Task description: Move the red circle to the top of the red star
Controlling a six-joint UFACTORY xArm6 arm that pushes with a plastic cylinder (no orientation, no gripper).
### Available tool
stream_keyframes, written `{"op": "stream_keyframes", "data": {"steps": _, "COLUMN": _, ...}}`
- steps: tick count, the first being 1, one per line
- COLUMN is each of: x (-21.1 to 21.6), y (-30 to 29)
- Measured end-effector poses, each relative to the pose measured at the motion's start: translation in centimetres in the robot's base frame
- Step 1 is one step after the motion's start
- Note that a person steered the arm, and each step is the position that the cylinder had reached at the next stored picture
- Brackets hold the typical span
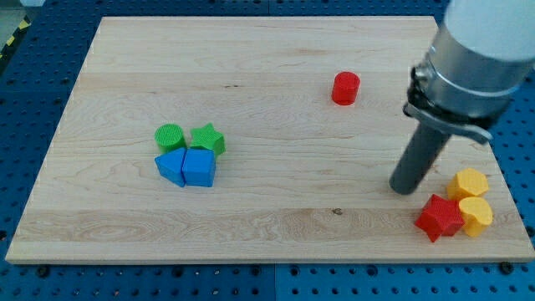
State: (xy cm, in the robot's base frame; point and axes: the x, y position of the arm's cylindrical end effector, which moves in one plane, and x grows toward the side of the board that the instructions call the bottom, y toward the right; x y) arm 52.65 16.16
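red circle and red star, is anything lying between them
In the camera view, my tip stands roughly between the red circle and the red star, just off the star's upper left. No other block lies there, only bare wooden board.

On the pale wooden counter, left of centre, a green cylinder block, green star block and two blue blocks cluster touching; two yellow blocks sit lower right.

Robotics lab, wooden board, blue perforated bench
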Motion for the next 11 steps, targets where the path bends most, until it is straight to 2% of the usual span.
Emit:
{"op": "stream_keyframes", "data": {"steps": 1, "x": -1.2, "y": 0.0}}
{"op": "stream_keyframes", "data": {"steps": 2, "x": -4.4, "y": -2.4}}
{"op": "stream_keyframes", "data": {"steps": 4, "x": -8.2, "y": -7.3}}
{"op": "stream_keyframes", "data": {"steps": 5, "x": -11.2, "y": -10.2}}
{"op": "stream_keyframes", "data": {"steps": 7, "x": -18.2, "y": -11.0}}
{"op": "stream_keyframes", "data": {"steps": 11, "x": -18.5, "y": -6.9}}
